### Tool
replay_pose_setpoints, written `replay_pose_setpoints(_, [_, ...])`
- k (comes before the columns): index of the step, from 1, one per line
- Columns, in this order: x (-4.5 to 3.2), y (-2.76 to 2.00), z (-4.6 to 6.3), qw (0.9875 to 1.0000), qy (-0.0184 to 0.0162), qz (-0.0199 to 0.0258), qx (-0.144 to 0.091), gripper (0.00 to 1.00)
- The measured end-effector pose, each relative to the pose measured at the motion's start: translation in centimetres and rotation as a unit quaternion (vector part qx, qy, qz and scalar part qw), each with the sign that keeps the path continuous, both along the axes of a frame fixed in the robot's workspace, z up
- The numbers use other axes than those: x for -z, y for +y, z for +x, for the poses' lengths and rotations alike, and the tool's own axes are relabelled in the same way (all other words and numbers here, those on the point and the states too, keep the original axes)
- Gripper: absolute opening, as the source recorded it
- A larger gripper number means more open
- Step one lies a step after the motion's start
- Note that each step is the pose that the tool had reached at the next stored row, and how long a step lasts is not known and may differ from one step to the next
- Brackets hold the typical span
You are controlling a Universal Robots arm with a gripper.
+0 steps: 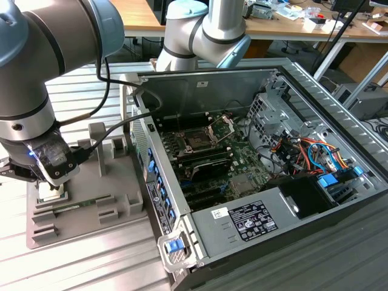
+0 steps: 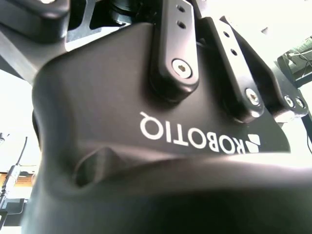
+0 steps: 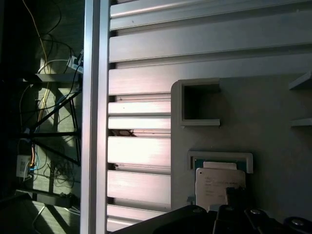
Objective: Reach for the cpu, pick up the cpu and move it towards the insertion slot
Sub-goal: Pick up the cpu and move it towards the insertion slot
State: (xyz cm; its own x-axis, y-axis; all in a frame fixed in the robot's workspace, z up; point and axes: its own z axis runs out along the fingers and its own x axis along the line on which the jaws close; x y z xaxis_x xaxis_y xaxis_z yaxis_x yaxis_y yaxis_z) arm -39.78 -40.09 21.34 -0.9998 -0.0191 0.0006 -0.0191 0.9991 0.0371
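Catches the end effector (image 1: 53, 182) poised low over a grey holder tray (image 1: 115, 182) near the ribbed aluminium worktop's (image 1: 91, 270) edge, on the exterior view's left. Finds it pressed together, pinching nothing, but cannot tell whether touching anything.

Finds the cpu (image 3: 212, 183) lying flat, silvery top up, in a framed recess of that tray, directly beneath the end effector and partly hidden by its black body in the first wrist view. Shows 1 open square pocket (image 3: 200, 102) just beside the recess, and a thin green memory stick (image 1: 76, 206) lying in a groove of the same tray.

Places the insertion slot (image 1: 197, 140) well apart from the cpu, on the green motherboard (image 1: 242, 163) inside an open computer case (image 1: 200, 85) toward the exterior view's right, with a hinged metal frame (image 1: 221, 124) raised beside it.
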Motion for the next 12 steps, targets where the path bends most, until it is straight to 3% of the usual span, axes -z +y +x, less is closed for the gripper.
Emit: replay_pose_setpoints(12, [0.14, 0.0, -0.55, 1.0, 0.0, 0.0, -0.004, 0.11])
